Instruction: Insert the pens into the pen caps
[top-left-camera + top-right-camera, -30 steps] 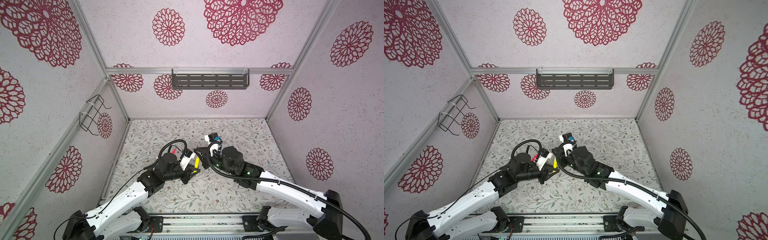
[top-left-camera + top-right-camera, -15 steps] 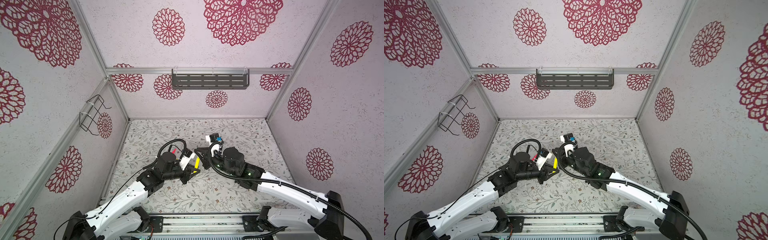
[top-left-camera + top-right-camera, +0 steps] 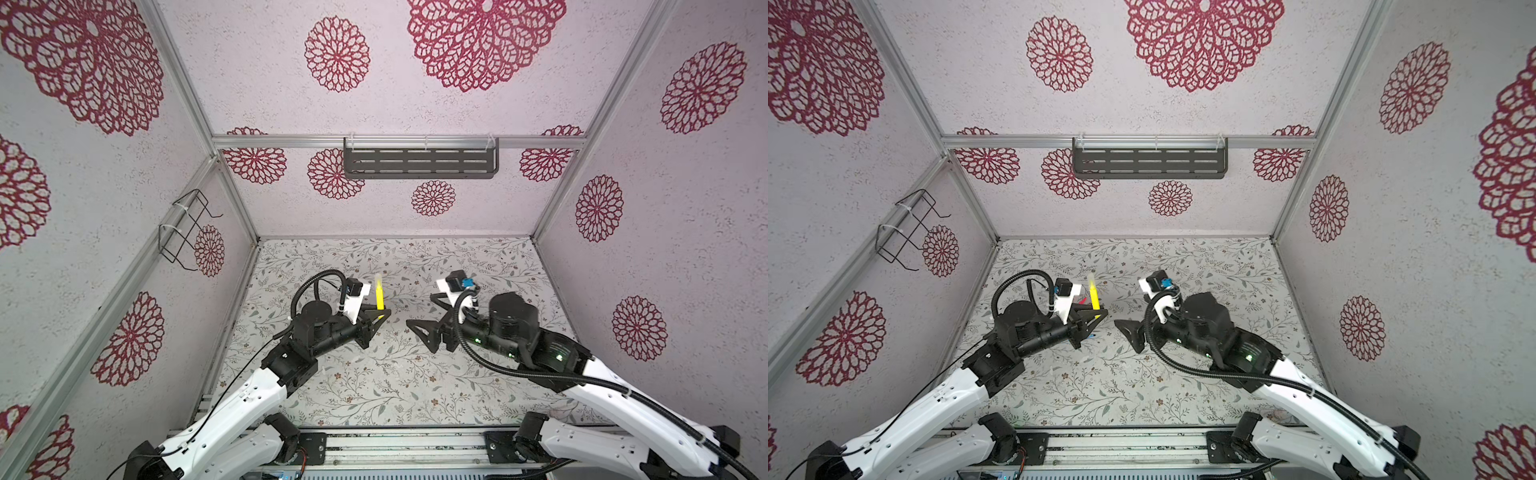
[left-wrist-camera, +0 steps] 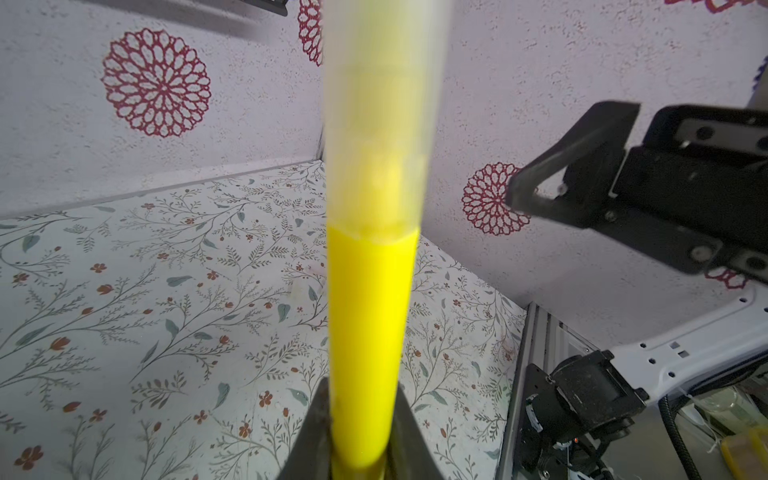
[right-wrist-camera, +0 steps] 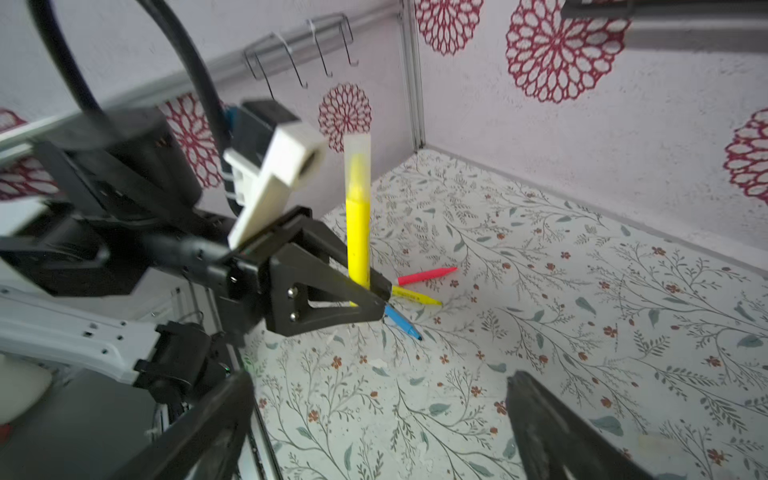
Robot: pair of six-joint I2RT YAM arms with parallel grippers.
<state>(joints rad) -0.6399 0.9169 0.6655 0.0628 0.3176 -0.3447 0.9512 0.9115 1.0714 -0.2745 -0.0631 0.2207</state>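
Note:
My left gripper [image 3: 384,316] [image 4: 361,392] is shut on a yellow pen [image 3: 379,298] [image 5: 358,232] and holds it upright above the floral mat. A translucent pen cap [image 5: 357,154] [image 4: 382,124] sits over the pen's top end. My right gripper [image 3: 423,311] [image 5: 378,384] hangs open and empty a short way to the right of the pen. Below the left gripper a red pen [image 5: 428,275], a second yellow pen [image 5: 416,296] and a blue pen [image 5: 402,323] lie close together on the mat. Any loose caps are too faint against the mat to pick out.
A black slotted shelf [image 3: 419,162] hangs on the back wall and a wire rack [image 3: 187,230] on the left wall. Patterned walls close the mat [image 3: 415,386] in on three sides. A metal rail [image 3: 395,444] runs along the front edge.
My right gripper has opened and pulled back to the right, away from the pen. The cap has stayed on the yellow pen. The left gripper has kept its grip, shifted slightly.

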